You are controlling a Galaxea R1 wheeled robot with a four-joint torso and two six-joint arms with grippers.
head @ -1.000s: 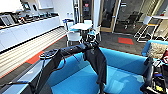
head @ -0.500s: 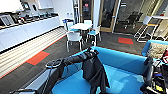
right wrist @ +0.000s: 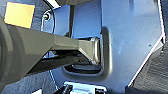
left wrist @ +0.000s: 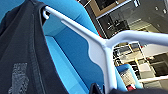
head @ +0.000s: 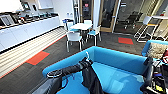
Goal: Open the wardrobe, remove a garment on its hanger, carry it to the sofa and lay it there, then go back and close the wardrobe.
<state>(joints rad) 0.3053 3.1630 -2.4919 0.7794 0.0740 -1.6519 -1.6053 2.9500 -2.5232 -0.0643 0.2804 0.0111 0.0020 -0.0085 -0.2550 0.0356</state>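
Head view, lower centre: the left gripper (head: pixel 86 60), seemingly pinching the white hanger (left wrist: pixel 100 45), holds the black garment (head: pixel 91 80) over the blue sofa (head: pixel 120 62). Laying step; lowering comes next.

Office lounge: kitchenette counter (head: pixel 27 27), glass doors (head: pixel 110 15)

The left arm (head: pixel 67 71) enters the head view from about 7 o'clock and stretches toward 2 o'clock, forearm nearly level. Its left gripper (head: pixel 86 60) sits at the arm's far end, near picture center, clamped on a white hanger. The right arm (head: pixel 148 75) hangs folded at the 4 o'clock edge, dark and upright, close to the body.
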